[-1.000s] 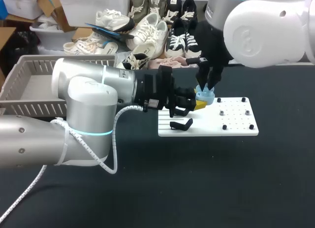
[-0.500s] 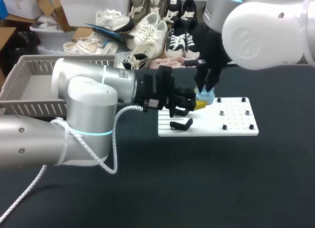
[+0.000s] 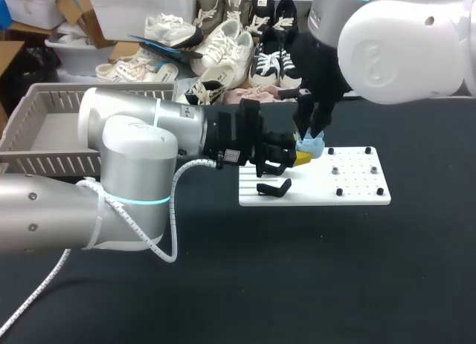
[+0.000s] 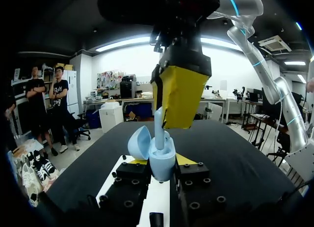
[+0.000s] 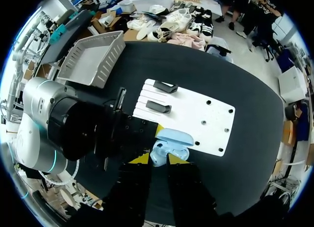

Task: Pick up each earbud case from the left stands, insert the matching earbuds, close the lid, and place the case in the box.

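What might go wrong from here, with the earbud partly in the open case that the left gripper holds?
1. The earbud, in the right gripper, stands partly out of the earbud case; pushed off-axis, it may jam.
2. The left gripper holds the case by its sides; downward force might slide it out.
3. The open lid stands close to the right gripper and may get bumped.

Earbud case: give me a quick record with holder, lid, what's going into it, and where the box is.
holder: left gripper, shut on the earbud case
lid: open
going in: earbud, held from above by right gripper
box: far left of table, apart from the case
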`<action>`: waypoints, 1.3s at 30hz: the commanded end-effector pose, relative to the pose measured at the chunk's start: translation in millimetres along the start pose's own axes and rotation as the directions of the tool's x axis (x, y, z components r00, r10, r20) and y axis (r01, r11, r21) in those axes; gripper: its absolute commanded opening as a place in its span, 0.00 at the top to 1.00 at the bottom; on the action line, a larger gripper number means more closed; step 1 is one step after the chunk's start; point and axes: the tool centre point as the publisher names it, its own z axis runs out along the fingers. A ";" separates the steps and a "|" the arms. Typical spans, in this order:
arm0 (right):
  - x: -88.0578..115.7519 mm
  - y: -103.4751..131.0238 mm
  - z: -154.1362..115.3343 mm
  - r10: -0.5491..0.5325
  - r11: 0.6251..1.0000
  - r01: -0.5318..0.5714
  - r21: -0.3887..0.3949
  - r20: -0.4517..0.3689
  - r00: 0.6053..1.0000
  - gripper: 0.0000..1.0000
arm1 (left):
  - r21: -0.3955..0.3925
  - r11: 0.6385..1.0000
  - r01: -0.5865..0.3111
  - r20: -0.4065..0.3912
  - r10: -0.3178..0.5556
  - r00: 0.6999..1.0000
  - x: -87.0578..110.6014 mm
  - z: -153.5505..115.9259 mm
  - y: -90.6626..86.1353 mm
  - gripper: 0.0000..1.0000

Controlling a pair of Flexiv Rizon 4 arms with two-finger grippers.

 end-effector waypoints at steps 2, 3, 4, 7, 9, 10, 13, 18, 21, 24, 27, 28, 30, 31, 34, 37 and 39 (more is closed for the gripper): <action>4.4 0.0 3.9 0.004 1.000 -0.004 -0.003 0.001 1.000 1.00 | 0.001 1.000 0.000 0.001 0.000 1.000 0.1 -0.3 0.6 1.00; 4.5 -0.1 4.1 0.005 1.000 -0.005 -0.004 0.000 1.000 1.00 | 0.001 1.000 0.000 0.001 0.000 1.000 0.1 -0.3 0.6 1.00; 4.6 -0.4 4.2 0.006 1.000 -0.006 -0.004 0.000 1.000 1.00 | 0.001 1.000 0.000 0.001 0.000 1.000 0.1 -0.3 0.6 1.00; 4.5 -1.3 4.9 0.009 1.000 -0.009 -0.006 -0.002 1.000 1.00 | 0.001 1.000 0.000 0.001 0.000 1.000 0.1 -0.3 0.6 1.00; 4.1 -1.7 6.1 0.010 1.000 -0.010 -0.006 -0.004 1.000 1.00 | 0.001 1.000 0.000 0.001 0.000 1.000 0.1 -0.3 0.6 1.00; 3.9 -1.7 6.4 0.011 1.000 -0.011 -0.006 -0.005 1.000 1.00 | 0.001 1.000 0.000 0.001 0.000 1.000 0.1 -0.3 0.6 1.00; 3.6 -1.6 6.8 0.010 1.000 -0.010 -0.005 -0.006 1.000 1.00 | 0.001 1.000 0.000 0.001 0.000 1.000 0.1 -0.3 0.6 1.00; 3.0 -4.5 1.6 0.013 1.000 -0.013 -0.001 0.005 1.000 1.00 | 0.001 1.000 0.000 0.001 0.000 1.000 0.1 -0.3 0.6 1.00; 3.3 -6.8 0.6 0.016 1.000 -0.016 0.001 0.006 1.000 1.00 | 0.001 1.000 0.000 0.001 0.000 1.000 0.1 -0.3 0.6 1.00; 3.8 -7.9 1.9 0.019 1.000 -0.019 0.005 0.004 1.000 1.00 | 0.001 1.000 0.000 0.001 0.000 1.000 0.1 -0.3 0.6 1.00; 5.0 -8.1 4.1 0.023 1.000 -0.023 0.005 -0.001 1.000 1.00 | 0.001 1.000 0.000 0.001 0.000 1.000 0.1 -0.3 0.6 1.00; 5.2 -8.2 4.6 0.024 1.000 -0.024 0.005 -0.002 1.000 1.00 | 0.001 1.000 0.000 0.001 0.000 1.000 0.1 -0.3 0.6 1.00; 6.0 -8.3 6.1 0.026 1.000 -0.026 0.003 -0.005 1.000 1.00 | 0.001 1.000 0.000 0.001 0.000 1.000 0.1 -0.3 0.6 1.00; 6.2 -8.4 6.5 0.027 1.000 -0.027 0.002 -0.006 1.000 1.00 | 0.001 1.000 0.000 0.001 0.000 1.000 0.1 -0.3 0.6 1.00; 6.2 -8.0 7.8 0.028 1.000 -0.028 0.000 -0.010 1.000 1.00 | 0.001 1.000 0.000 0.001 0.000 1.000 0.1 -0.3 0.6 1.00; 5.2 -7.5 8.3 0.028 1.000 -0.028 -0.002 -0.010 1.000 1.00 | 0.001 1.000 0.000 0.001 0.000 1.000 0.1 -0.3 0.6 1.00; 4.3 -6.9 8.1 0.027 1.000 -0.027 -0.002 -0.009 1.000 1.00 | 0.001 1.000 0.000 0.001 0.000 1.000 0.1 -0.3 0.6 1.00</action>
